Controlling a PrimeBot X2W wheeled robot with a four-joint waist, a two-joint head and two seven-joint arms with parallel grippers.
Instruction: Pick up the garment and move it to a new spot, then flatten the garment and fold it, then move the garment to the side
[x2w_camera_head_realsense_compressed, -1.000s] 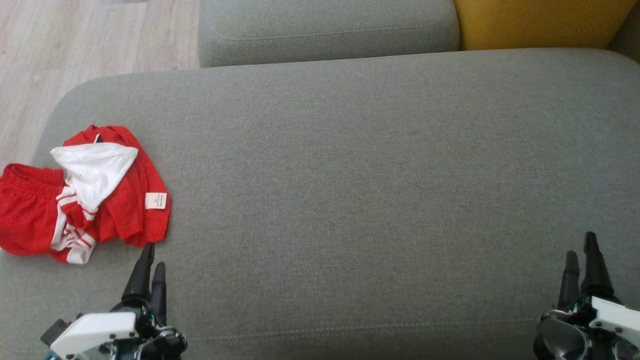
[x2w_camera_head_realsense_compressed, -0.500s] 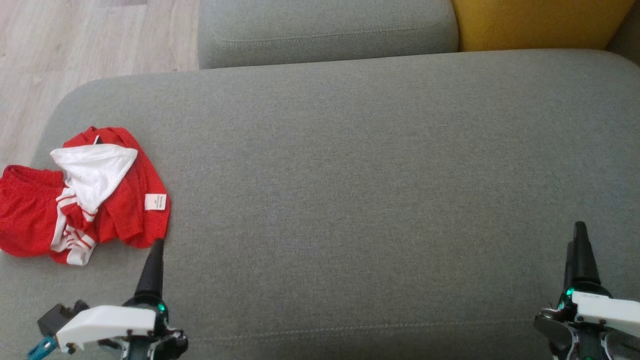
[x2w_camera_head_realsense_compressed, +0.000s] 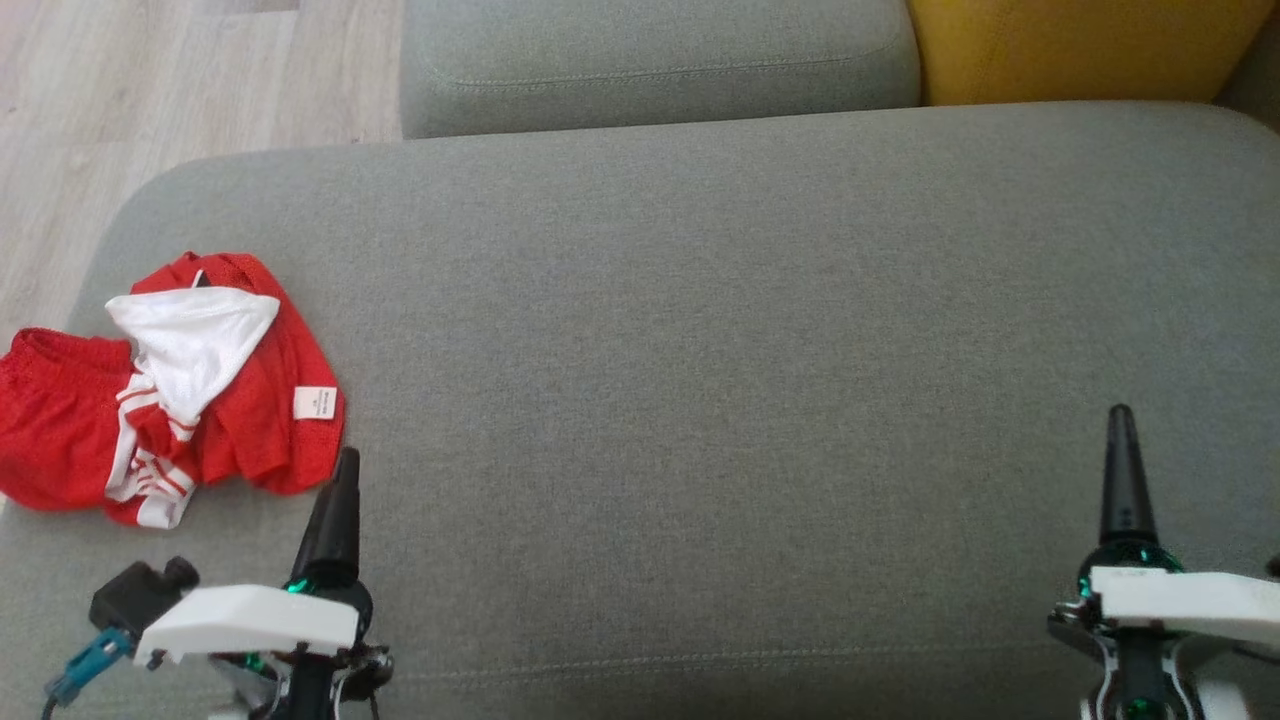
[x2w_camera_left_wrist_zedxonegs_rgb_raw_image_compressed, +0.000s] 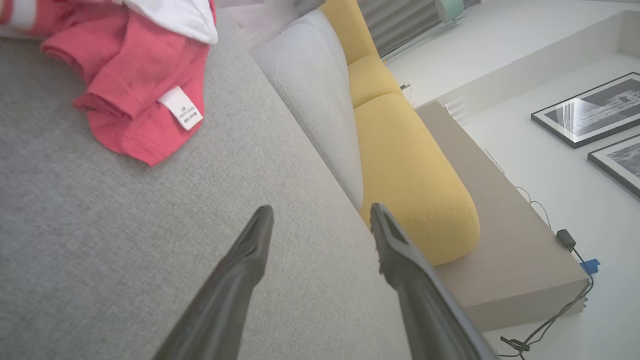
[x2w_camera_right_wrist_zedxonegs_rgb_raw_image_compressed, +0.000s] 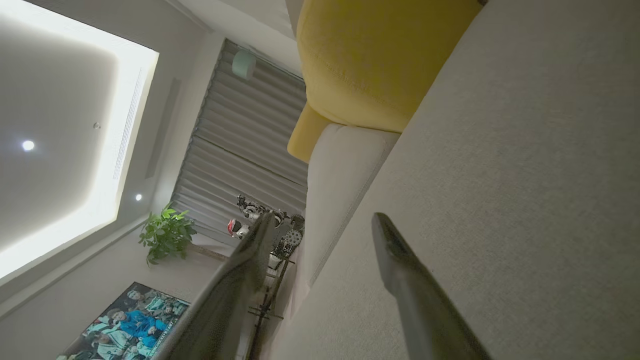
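A crumpled red garment (x2w_camera_head_realsense_compressed: 150, 400) with white panels, white stripes and a white label lies at the left end of the grey sofa seat (x2w_camera_head_realsense_compressed: 700, 350); its near corner with the label (x2w_camera_left_wrist_zedxonegs_rgb_raw_image_compressed: 145, 105) appears at the upper left of the left wrist view. My left gripper (x2w_camera_head_realsense_compressed: 345, 470) hovers just below and right of the garment's corner, apart from it, fingers open with nothing between them (x2w_camera_left_wrist_zedxonegs_rgb_raw_image_compressed: 320, 220). My right gripper (x2w_camera_head_realsense_compressed: 1120, 425) stands over the seat's right front, open and empty (x2w_camera_right_wrist_zedxonegs_rgb_raw_image_compressed: 320, 225), turned on its side.
A grey back cushion (x2w_camera_head_realsense_compressed: 650, 55) and a yellow cushion (x2w_camera_head_realsense_compressed: 1080, 45) line the far side of the seat. Wooden floor (x2w_camera_head_realsense_compressed: 150, 80) lies beyond the sofa's left end. The seat's front seam (x2w_camera_head_realsense_compressed: 700, 660) runs near me.
Both grippers have advanced over the seat and rolled onto their sides. The left fingertips have moved forward and right, away from the garment's near corner. The garment lies as before.
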